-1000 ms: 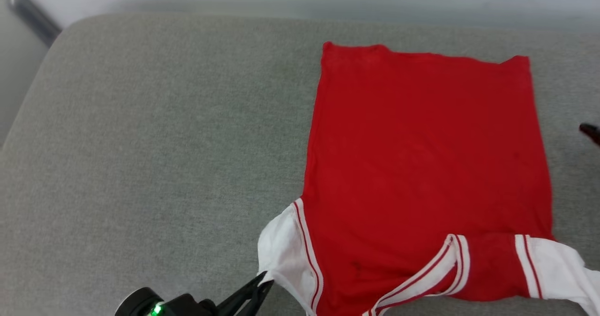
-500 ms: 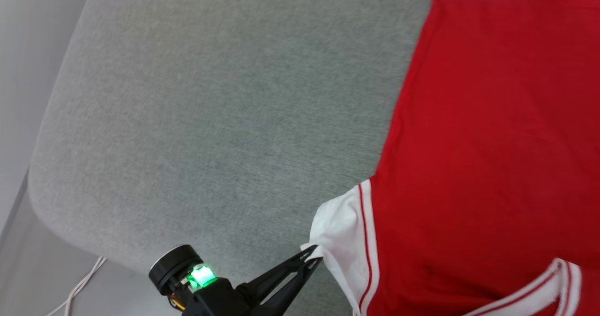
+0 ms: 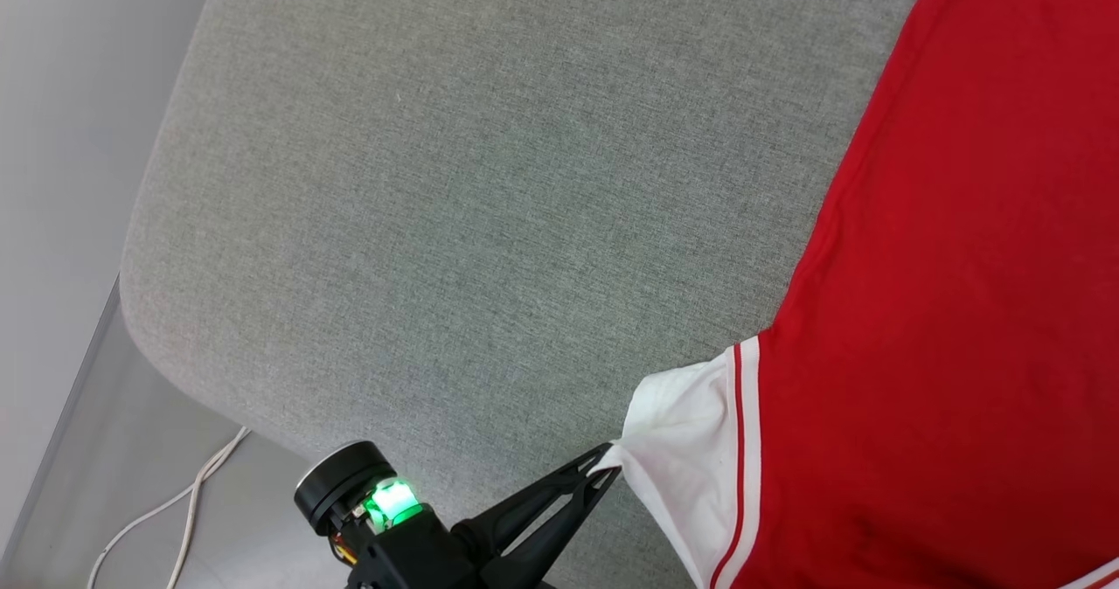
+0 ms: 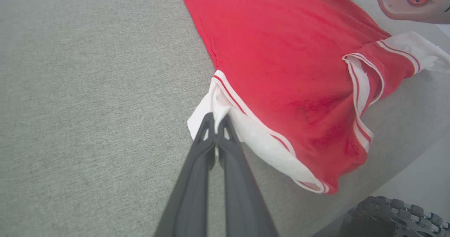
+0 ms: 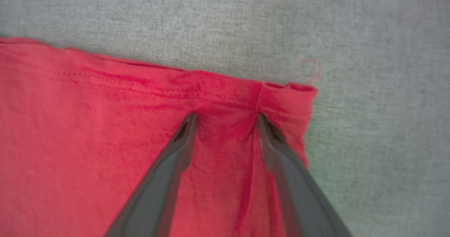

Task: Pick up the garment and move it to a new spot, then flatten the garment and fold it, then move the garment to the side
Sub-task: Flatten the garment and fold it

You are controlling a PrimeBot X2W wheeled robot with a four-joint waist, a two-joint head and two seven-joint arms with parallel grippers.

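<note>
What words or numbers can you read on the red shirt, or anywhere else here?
None can be read.
The red shirt lies plain side up; a faint dark patch in the cloth near its collar is too blurred to read.
The grey cushion bears no writing.

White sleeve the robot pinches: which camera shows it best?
The left wrist view: the white sleeve lies whole, its edge pinched by the left gripper. The head view shows it partly, cut off at the bottom edge. The right wrist view looks at the red hem.
</note>
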